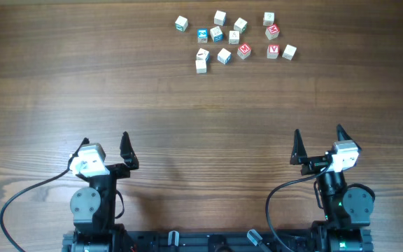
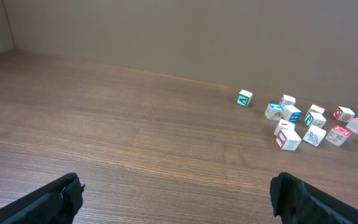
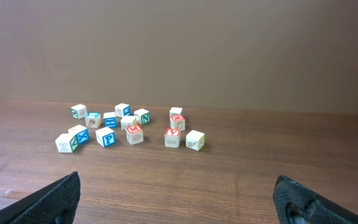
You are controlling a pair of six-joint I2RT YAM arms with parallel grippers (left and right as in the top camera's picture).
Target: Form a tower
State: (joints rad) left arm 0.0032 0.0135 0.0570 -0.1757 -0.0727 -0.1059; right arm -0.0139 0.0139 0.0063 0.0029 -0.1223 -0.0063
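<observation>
Several small pale wooden letter cubes [image 1: 224, 56] lie scattered singly at the far middle-right of the table, some with red faces [image 1: 244, 50] and some with blue [image 1: 202, 35]. No tower shows in any view. Two cubes [image 1: 201, 60] lie touching at the cluster's near left. My left gripper [image 1: 104, 139] stands open near the front left, far from the cubes, with nothing between its fingers. At the front right my right gripper [image 1: 318, 130] is also open and empty. The cluster sits far ahead in the right wrist view [image 3: 134, 134] and far right in the left wrist view [image 2: 313, 134].
The wooden table [image 1: 117, 77] carries only the cubes. Black cables [image 1: 19, 199] loop beside both arm bases at the front edge. A plain wall [image 3: 229, 50] stands behind the table's far edge.
</observation>
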